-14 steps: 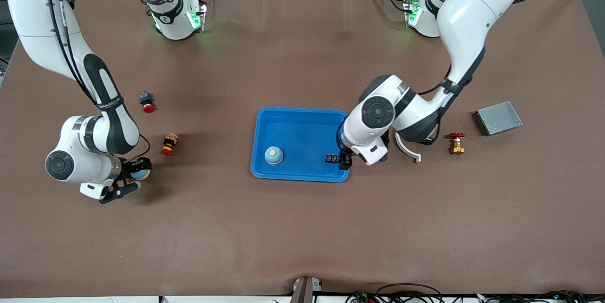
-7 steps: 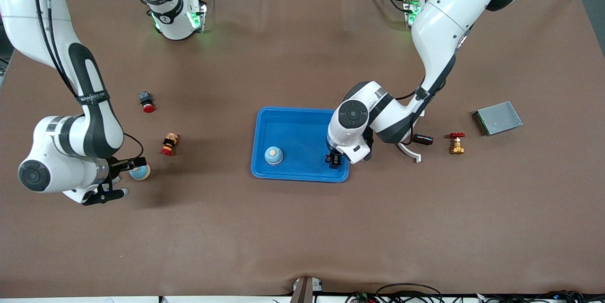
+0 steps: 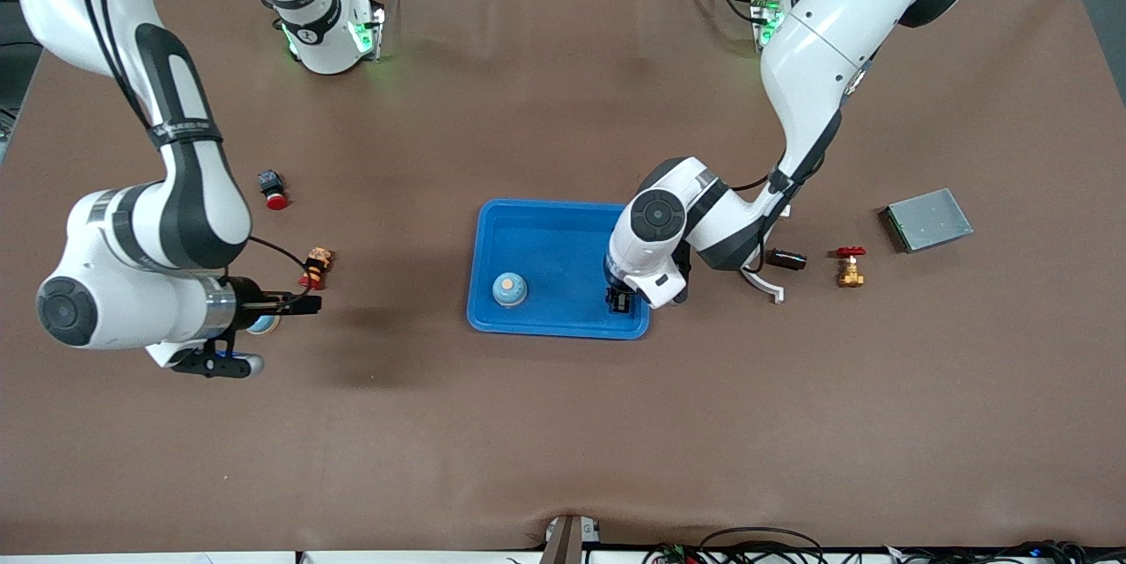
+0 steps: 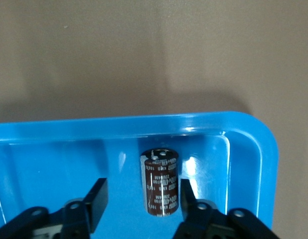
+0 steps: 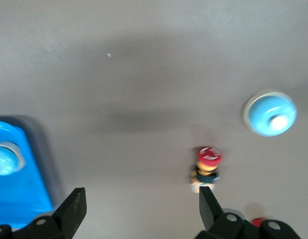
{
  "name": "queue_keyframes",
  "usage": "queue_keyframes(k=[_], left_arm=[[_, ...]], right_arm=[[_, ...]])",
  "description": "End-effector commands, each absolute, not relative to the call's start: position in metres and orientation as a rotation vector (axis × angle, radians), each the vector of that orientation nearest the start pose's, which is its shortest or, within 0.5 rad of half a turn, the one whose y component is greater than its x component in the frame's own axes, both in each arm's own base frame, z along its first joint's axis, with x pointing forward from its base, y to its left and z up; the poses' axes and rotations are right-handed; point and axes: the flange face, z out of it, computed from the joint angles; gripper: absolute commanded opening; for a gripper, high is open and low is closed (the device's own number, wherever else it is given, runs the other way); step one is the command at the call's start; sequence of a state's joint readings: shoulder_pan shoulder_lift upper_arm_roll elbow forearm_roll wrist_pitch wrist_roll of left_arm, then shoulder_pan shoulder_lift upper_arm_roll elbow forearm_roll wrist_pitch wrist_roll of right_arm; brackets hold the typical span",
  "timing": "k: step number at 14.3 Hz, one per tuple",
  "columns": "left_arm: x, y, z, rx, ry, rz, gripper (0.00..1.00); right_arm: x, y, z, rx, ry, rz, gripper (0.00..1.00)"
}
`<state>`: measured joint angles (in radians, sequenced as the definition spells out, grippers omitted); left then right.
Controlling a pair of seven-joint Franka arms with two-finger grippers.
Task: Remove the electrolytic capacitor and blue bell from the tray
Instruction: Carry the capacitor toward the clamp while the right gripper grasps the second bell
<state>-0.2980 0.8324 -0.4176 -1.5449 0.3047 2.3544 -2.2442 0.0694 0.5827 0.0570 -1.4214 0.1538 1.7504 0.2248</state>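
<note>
At the tray's [image 3: 554, 238] corner that is nearest to the front camera and toward the left arm's end, the left gripper [image 3: 620, 300] has come down inside the rim, and its fingers have started to come together around the electrolytic capacitor [image 4: 161, 181]. The dark cylinder lies on its side on the tray floor, close to that corner. From the left wrist view I see one finger just at its side and the other finger [image 4: 96, 199] still apart from it, so I judge the jaws are only partly closed and do not hold it yet. Toward the right arm's end of the table, the right gripper [image 3: 288, 333] has let go of a blue bell [image 5: 270, 113], which now sits on the brown table well apart from the tray; its jaws stand wide with nothing between them, and it has turned a little toward the tray. For the task this means one bell is already out. However, a second blue bell [image 3: 510, 289] still rests in the tray near the edge closest to the front camera, so I think this one and the capacitor both remain to be removed.
</note>
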Motion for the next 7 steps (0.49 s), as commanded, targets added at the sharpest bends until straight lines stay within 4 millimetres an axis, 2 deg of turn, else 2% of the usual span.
queue_keyframes(k=[1,2,4,5,6,7], left_arm=[[0.569,-0.430,0.188,-2.393,-2.146,0.117,0.06],[0.569,-0.430,0.190,-2.398,-2.144,0.110,0.00],[0.572,-0.429,0.209,-2.413,-2.139,0.069,0.00],[0.573,-0.426,0.223,-2.403,-2.126,0.052,0.00],[0.576,-0.419,0.236,-2.384,-2.107,0.029,0.00],[0.578,-0.414,0.258,-2.380,-2.091,-0.005,0.00]], right_arm=[[0.673,0.173,0.366,-2.984,0.406,0.379,1.00],[0.672,0.199,0.369,-2.985,0.454,0.346,1.00],[0.669,0.248,0.371,-2.967,0.505,0.221,1.00],[0.667,0.266,0.364,-2.960,0.514,0.193,1.00],[0.668,0.276,0.354,-2.952,0.529,0.169,1.00],[0.668,0.286,0.343,-2.948,0.535,0.152,1.00]])
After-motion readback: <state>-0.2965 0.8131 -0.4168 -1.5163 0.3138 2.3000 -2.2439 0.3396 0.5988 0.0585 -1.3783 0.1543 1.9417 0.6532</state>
